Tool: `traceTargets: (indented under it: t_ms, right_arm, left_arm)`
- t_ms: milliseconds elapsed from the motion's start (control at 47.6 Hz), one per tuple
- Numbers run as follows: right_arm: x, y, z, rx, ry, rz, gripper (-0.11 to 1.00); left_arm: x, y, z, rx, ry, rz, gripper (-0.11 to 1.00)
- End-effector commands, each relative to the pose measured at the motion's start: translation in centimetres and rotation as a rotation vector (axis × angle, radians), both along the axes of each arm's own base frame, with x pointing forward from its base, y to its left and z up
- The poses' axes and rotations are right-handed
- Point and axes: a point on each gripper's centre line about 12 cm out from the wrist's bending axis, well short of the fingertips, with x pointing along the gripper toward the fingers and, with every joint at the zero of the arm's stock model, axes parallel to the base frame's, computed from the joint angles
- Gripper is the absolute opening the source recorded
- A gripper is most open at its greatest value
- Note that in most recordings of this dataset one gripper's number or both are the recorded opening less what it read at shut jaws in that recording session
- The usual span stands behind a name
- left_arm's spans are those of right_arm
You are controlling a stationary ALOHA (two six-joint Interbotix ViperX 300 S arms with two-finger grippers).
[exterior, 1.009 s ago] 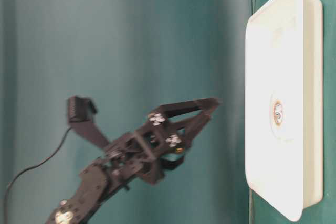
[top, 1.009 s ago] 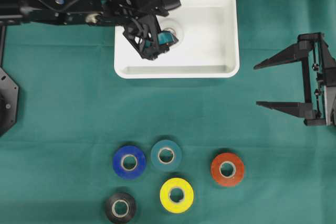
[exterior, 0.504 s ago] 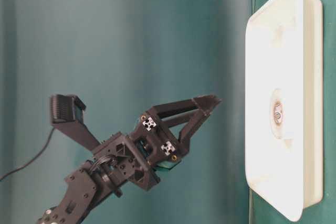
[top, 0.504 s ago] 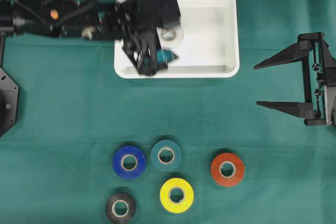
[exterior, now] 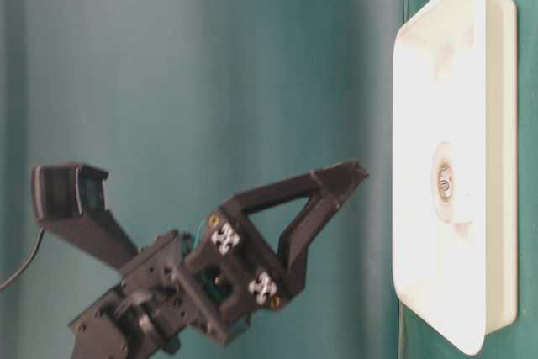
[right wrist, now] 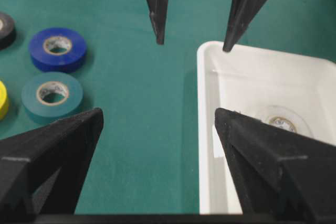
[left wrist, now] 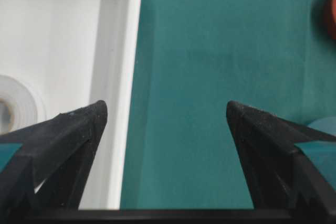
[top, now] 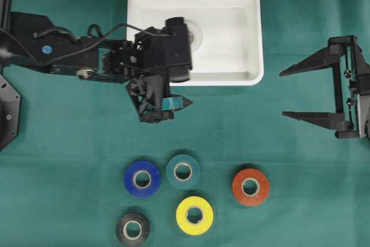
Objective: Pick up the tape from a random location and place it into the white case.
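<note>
- The left gripper (top: 173, 103) hangs at centre-left of the overhead view, astride the lower rim of the white case (top: 252, 39); its jaws are spread wide and hold nothing.
- In the left wrist view its two black fingertips (left wrist: 84, 121) stand far apart, bare cloth and the case's rim between them.
- The right gripper (top: 289, 93) sits at the right edge of the overhead view, jaws also wide apart and empty, well clear of everything.
- A white tape roll (top: 194, 34) lies flat inside the case, in its left half, partly hidden by the left arm; the table-level view shows it as a pale disc (exterior: 445, 182) on the tray floor.
- Five more rolls rest on the cloth in the lower middle of the frame: the blue tape (top: 142, 178), the teal tape (top: 183, 170), the red tape (top: 250, 187), the yellow tape (top: 195, 215) and the black tape (top: 132, 229).
- The blue and teal rolls lie just beside each other; the red one sits apart to the right.
- The surface is a green tablecloth (top: 69, 143); the table-level view shows green drapery behind the arm.
</note>
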Motion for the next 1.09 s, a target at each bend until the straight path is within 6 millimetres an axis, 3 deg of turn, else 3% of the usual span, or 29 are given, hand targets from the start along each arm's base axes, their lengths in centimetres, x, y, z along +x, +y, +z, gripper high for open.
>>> traceTargets:
  t_ms: [0, 147, 841, 1072]
  right_arm:
    - [0.3, 0.0, 1.0, 0.006, -0.028, -0.002, 0.9]
    - [0.3, 0.0, 1.1, 0.006, -0.031, -0.002, 0.9]
    - [0.1, 0.0, 1.5, 0.006, -0.046, -0.003, 0.9]
    - [0.1, 0.0, 1.5, 0.006, -0.045, -0.003, 0.9]
  left_arm:
    - [-0.9, -0.2, 2.0, 0.004, -0.066, -0.002, 0.97]
    - [-2.8, -0.3, 2.8, 0.007, -0.11, -0.002, 0.97]
    - [-15.4, -1.2, 6.6, 0.03, -0.401, 0.002, 0.97]
    - [-19.0, -1.5, 5.9, 0.038, -0.456, 0.0, 0.97]
